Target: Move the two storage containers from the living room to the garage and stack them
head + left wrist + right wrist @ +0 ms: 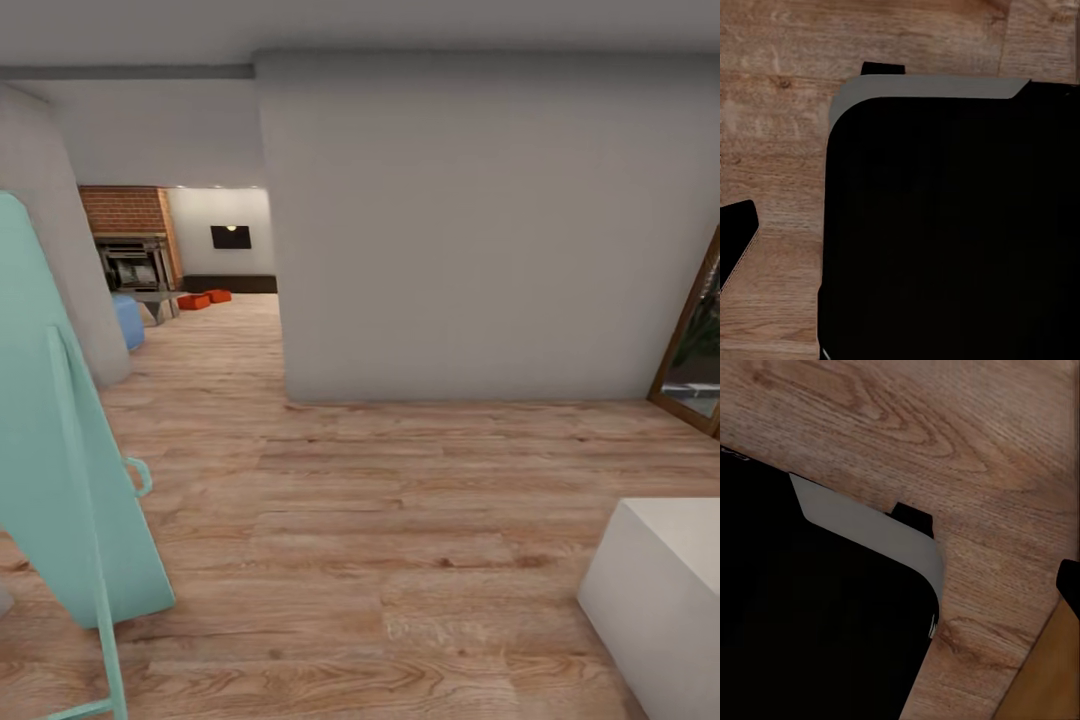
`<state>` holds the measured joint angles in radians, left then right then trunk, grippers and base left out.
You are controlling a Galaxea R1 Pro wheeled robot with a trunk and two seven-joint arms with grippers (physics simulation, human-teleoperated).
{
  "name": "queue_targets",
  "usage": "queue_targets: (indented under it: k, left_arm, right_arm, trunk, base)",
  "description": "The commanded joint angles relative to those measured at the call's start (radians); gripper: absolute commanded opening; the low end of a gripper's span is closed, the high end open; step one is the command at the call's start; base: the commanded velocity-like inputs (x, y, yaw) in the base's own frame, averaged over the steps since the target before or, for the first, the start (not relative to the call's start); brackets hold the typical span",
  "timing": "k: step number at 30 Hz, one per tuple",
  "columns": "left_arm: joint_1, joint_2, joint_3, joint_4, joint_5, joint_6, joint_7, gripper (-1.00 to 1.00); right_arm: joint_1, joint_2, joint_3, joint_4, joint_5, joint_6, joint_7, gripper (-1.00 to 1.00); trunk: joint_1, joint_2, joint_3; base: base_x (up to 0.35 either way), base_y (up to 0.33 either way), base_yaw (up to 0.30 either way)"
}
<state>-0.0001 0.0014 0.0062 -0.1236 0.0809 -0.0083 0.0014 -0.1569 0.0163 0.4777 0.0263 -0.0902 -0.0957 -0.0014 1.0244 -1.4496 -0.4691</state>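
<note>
We cannot tell how either end effector stands; both wrist cameras look down past dark robot body [945, 225] at wood-plank floor [400, 520]. Far beyond a white wall [460, 230], two orange containers [204, 299] sit near the brick fireplace [130, 240].

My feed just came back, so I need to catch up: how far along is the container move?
Nothing looks done yet. Both orange-red storage containers sit on the wood-plank floor far down the hall, near the brick fireplace. In hand: only the drive toward them; a wall and a mint-green panel flank the way. Left: reach them, pick up each, carry both to the garage, stack them.
</note>
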Motion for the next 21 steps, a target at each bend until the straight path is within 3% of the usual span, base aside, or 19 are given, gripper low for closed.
queue_targets:
  k: [1, 21]
  left_arm:
    - [-0.001, 0.000, 0.000, -0.001, 0.009, -0.001, 0.000, 1.00]
    - [0.000, -0.002, 0.000, -0.001, 0.009, -0.001, 0.000, 1.00]
  right_arm:
    - [-0.001, 0.001, 0.008, 0.003, -0.009, -0.006, 0.000, 1.00]
    - [-0.001, 0.002, 0.009, 0.003, -0.009, -0.006, 0.000, 1.00]
  trunk:
    - [0.001, 0.000, -0.001]
    - [0.001, 0.000, -0.001]
  base:
    - [0.322, 0.000, 0.000]
    - [0.322, 0.000, 0.000]
